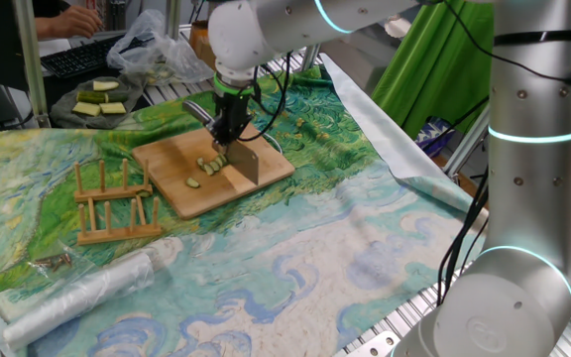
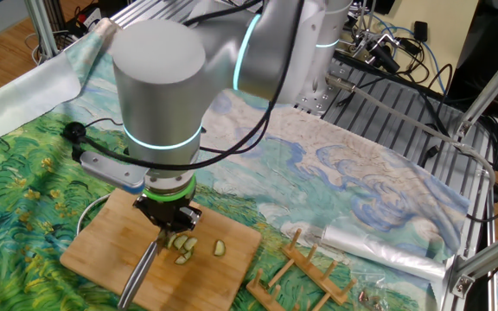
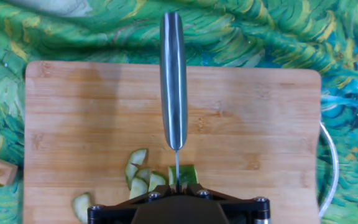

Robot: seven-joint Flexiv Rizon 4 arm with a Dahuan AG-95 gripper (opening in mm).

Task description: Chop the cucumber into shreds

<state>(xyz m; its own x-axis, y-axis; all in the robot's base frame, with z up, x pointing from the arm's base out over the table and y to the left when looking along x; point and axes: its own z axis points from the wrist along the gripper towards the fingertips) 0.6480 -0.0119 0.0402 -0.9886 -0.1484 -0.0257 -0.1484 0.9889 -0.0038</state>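
Jaws (image 1: pixel 232 132) grip knife (image 3: pixel 173 81) over cucumber (image 3: pixel 185 175), shreds (image 3: pixel 138 176) beside, rack (image 1: pixel 115 203) near.

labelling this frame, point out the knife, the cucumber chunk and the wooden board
steel knife with grey metal handle (image 3: pixel 173 81): hand view, middle of the handle.
short dark green cucumber chunk (image 3: pixel 188 174): hand view, its pale cut top beside the blade.
rectangular wooden cutting board (image 3: pixel 253 118): hand view, bare wood right of the knife.

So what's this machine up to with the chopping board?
The robot arm's hand holds a knife and is slicing a cucumber on the wooden board. The blade sits against the remaining chunk, with a few thin slices lying beside it. A wooden rack stands nearby on the patterned cloth.
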